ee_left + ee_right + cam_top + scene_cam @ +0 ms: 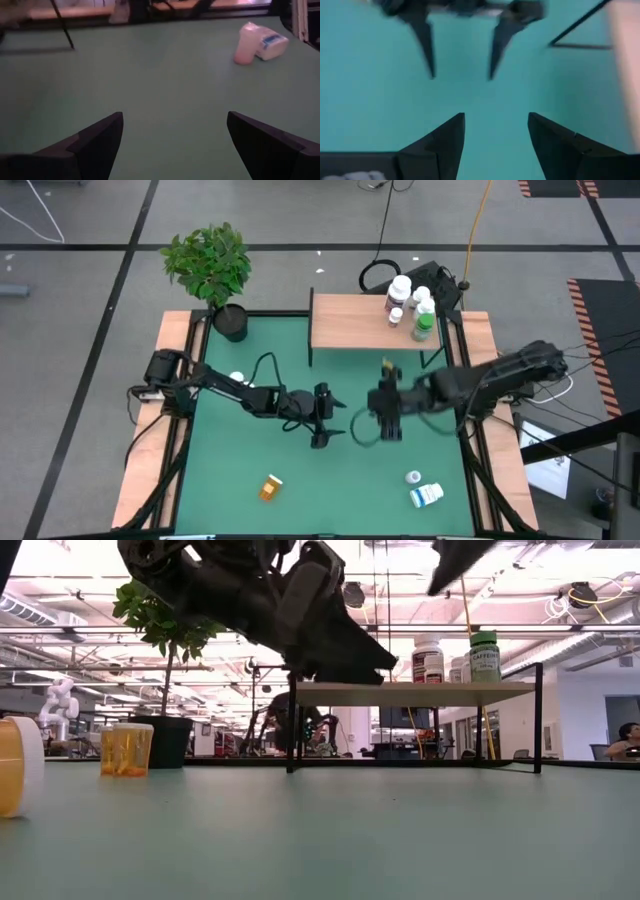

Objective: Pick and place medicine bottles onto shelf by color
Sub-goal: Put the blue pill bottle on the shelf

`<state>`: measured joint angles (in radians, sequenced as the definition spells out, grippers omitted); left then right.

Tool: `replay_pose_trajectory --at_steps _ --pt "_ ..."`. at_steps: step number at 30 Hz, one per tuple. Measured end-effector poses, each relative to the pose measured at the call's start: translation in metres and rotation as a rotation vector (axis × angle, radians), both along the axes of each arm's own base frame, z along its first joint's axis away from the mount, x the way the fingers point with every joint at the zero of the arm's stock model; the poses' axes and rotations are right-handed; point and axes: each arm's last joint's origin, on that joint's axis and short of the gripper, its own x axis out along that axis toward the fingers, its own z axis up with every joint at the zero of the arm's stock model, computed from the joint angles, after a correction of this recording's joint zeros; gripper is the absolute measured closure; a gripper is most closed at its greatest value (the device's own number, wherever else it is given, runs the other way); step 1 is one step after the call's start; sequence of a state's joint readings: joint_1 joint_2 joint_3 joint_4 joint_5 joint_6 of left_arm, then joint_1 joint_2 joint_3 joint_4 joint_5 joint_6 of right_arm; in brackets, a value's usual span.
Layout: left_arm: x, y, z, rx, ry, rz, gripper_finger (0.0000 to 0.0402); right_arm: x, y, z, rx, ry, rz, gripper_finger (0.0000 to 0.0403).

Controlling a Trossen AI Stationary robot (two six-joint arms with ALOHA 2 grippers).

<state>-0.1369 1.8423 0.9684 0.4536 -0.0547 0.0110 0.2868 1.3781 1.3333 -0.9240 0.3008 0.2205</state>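
Green table (300, 470) — both grippers' fingers spread, empty — bright lab room behind.

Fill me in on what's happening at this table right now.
Two dark robot arms are sorting small plastic medicine bottles onto the light-wood shelf. Several bottles, white ones and a green one, already stand at the shelf's right end. Both claws hang open and empty over the middle of the green table, the left claw facing the right claw. An amber-orange bottle and a blue-labelled white bottle lie on the near side, not yet picked up.
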Motion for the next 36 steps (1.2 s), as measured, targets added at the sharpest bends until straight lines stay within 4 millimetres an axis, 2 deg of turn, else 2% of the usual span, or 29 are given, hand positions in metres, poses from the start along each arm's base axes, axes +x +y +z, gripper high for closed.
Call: replay_pose_trajectory --at_steps 6,10,14,20,26,32,36 --pt "-0.012 -0.047 -0.005 -0.030 0.050 -0.015 0.0044 -0.013 0.044 -0.049 0.107 -0.025 0.005 0.0193" --pt "-0.020 -0.081 0.002 -0.009 -0.041 0.015 0.0044 -0.023 0.064 -0.059 0.180 -0.026 -0.003 0.0193" --pt "-0.025 -0.102 0.012 -0.046 -0.136 -0.027 0.0044 -0.033 0.086 -0.057 0.253 -0.046 0.017 0.0193" --pt "-0.027 -0.117 0.012 -0.100 -0.214 -0.037 0.0044 -0.056 0.117 -0.057 0.333 -0.045 0.033 0.0193" --pt "-0.007 -0.132 -0.015 -0.110 -0.235 -0.046 0.0044 -0.088 0.146 -0.057 0.433 -0.005 0.030 0.0193" --pt "0.018 -0.144 -0.026 -0.068 -0.185 -0.053 0.0044 -0.128 0.158 -0.066 0.502 0.245 -0.063 0.0193" --pt "0.026 -0.147 -0.024 -0.033 -0.151 -0.058 0.0044 -0.146 0.164 -0.073 0.475 0.277 -0.013 0.0193"
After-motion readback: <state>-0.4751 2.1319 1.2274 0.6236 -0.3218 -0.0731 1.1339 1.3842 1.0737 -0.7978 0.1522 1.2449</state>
